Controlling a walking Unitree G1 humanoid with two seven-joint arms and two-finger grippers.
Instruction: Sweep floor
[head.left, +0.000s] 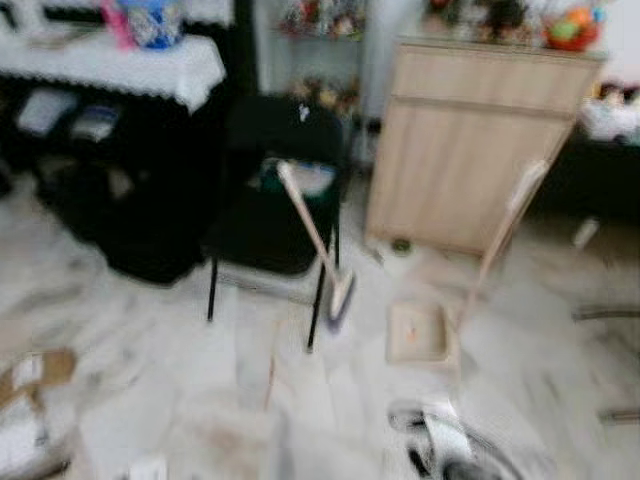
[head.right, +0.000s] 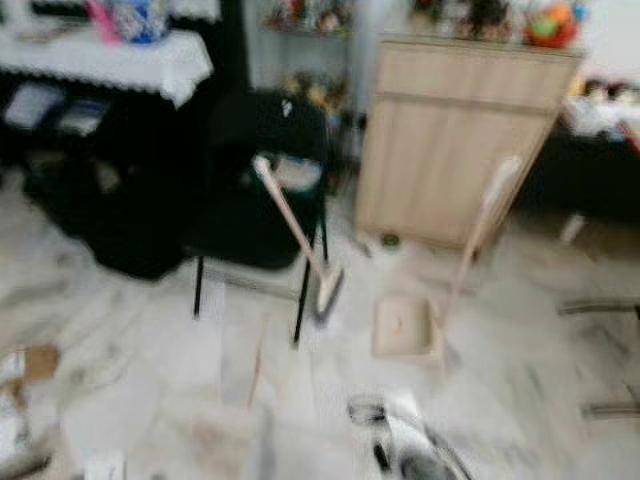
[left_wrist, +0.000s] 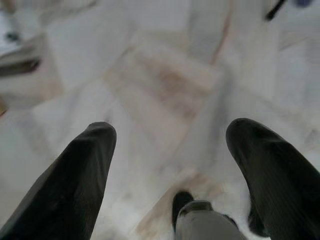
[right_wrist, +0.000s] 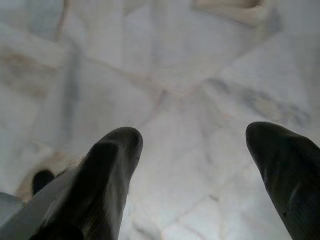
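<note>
We see the broom (head.left: 318, 246) leaning against the front of the black chair (head.left: 275, 190), its head on the marble floor (head.left: 180, 380) by the chair's front leg. The dustpan (head.left: 422, 332) stands on the floor just right of the chair, its long handle tilted toward the wooden cabinet (head.left: 470, 140). Our left gripper (left_wrist: 170, 150) and right gripper (right_wrist: 192, 150) both hang released, fingers spread wide above bare floor.

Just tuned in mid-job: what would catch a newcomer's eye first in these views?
A long wooden-handled broom leans against the black folding chair in the middle of the pale marble floor. To its right a beige long-handled dustpan stands on the floor before the light wooden cabinet. Both the left hand and the right hand hang open over bare tiles.
</note>
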